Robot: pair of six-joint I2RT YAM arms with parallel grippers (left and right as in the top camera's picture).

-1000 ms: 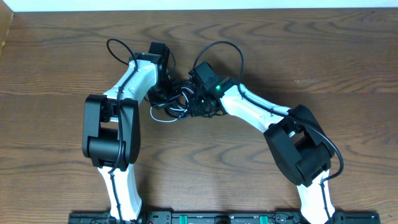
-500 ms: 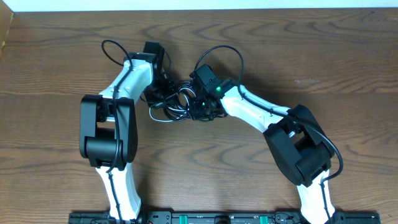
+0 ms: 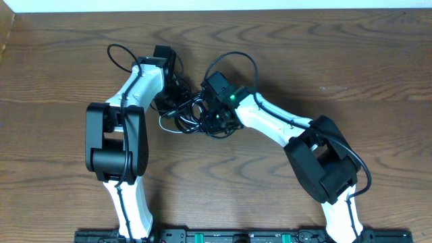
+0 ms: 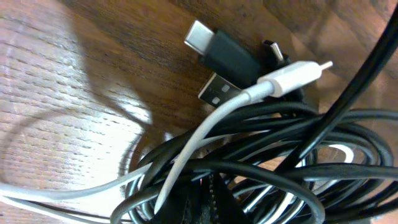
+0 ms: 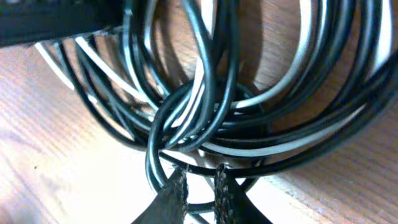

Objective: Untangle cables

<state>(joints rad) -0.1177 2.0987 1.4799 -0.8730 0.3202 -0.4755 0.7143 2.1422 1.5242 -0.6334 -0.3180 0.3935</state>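
Black fingertips (image 5: pixel 176 190) on our right gripper (image 5: pixel 200 183) are standing a little apart, and one thin black strand is crossing the gap between them. Just above them the cables (image 5: pixel 186 127) are looping over each other in a thick bunch. On our left gripper (image 4: pixel 208 196) the jaws are pressing together. We think they are pinching a black strand low in the bunch, but that spot is dark. A white cable (image 4: pixel 205 126) is running up over the black ones to its white plug (image 4: pixel 292 73). A black plug (image 4: pixel 227 56) and a silver plug (image 4: pixel 217 90) are lying right beside it on the wooden table (image 4: pixel 74 81). From above, we are seeing the bunch lying in the middle of the table, between our two grippers.
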